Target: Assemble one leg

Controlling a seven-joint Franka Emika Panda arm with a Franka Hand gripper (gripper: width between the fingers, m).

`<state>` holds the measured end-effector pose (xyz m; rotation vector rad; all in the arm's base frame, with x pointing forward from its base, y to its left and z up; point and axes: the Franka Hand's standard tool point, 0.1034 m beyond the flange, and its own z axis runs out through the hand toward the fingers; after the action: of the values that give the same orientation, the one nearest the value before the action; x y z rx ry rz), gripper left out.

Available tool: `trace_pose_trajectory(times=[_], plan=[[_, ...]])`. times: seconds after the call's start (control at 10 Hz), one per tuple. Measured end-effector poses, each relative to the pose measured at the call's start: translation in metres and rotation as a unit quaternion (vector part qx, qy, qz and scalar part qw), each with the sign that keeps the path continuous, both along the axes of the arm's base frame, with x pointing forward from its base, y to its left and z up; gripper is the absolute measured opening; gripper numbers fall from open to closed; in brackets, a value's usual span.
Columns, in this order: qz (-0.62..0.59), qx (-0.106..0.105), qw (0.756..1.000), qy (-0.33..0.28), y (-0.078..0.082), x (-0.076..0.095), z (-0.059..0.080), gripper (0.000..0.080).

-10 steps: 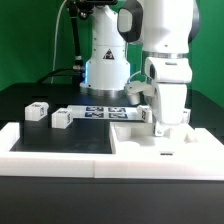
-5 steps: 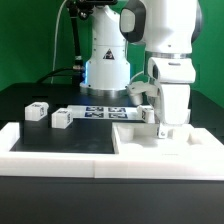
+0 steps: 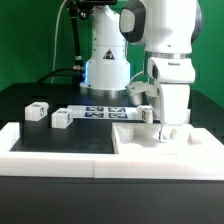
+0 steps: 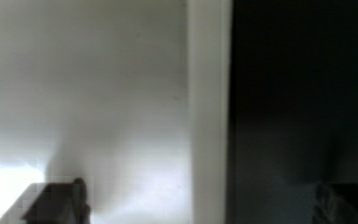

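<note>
White plastic leg [image 3: 61,118]: being shown lying on its side on the black surface [image 3: 70,140], towards the exterior view's left and well apart from the gripper [image 3: 166,130]. A black-and-white square tag is being carried on one face.

Second leg [image 3: 37,111]: being shown near the first, further towards the exterior view's left, likewise tagged.

Marker board [image 3: 100,112]: being seen flat on the surface between the legs and the arm's base, with several tags on it.

Large white panel [image 3: 135,140]: being seen at the exterior view's right, with the gripper being held low at it. Whether they are touching cannot be told.

Change against one second earlier: the gripper is being found shifted slightly towards the exterior view's right. The panel too is being found shifted slightly to the right. Both legs and the marker board are being found unmoved.

Fingers [image 4: 51,200]: being shown in the wrist view spread wide, with nothing being held between them. The pale panel and the dark surface are being seen side by side beneath.

Writing: only tag patterns are being made out, too small to be read.
</note>
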<state>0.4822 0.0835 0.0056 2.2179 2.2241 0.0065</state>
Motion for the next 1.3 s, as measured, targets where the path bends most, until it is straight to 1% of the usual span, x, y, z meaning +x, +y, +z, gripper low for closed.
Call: trace_pose_trajectory(times=[0.3,0.4,0.6,0.8,0.9,1.1,1.3], plan=[[0.000,0.000,1.000,-0.001,0.000,0.000,0.001,0.0649],[-0.003,-0.001,1.000,-0.008,0.001,0.002,0.010,0.0649],[-0.016,-0.007,1.000,-0.020,0.005,-0.002,0.040,0.0649],[-0.031,-0.015,0.999,-0.019,0.009,-0.003,0.059,0.0649],[-0.055,-0.014,0.998,-0.020,0.010,-0.003,0.060,0.0649],[-0.057,-0.014,0.998,-0.019,0.009,-0.004,0.059,0.0649],[-0.133,-0.009,0.991,-0.022,0.009,-0.004,0.058,0.0649]])
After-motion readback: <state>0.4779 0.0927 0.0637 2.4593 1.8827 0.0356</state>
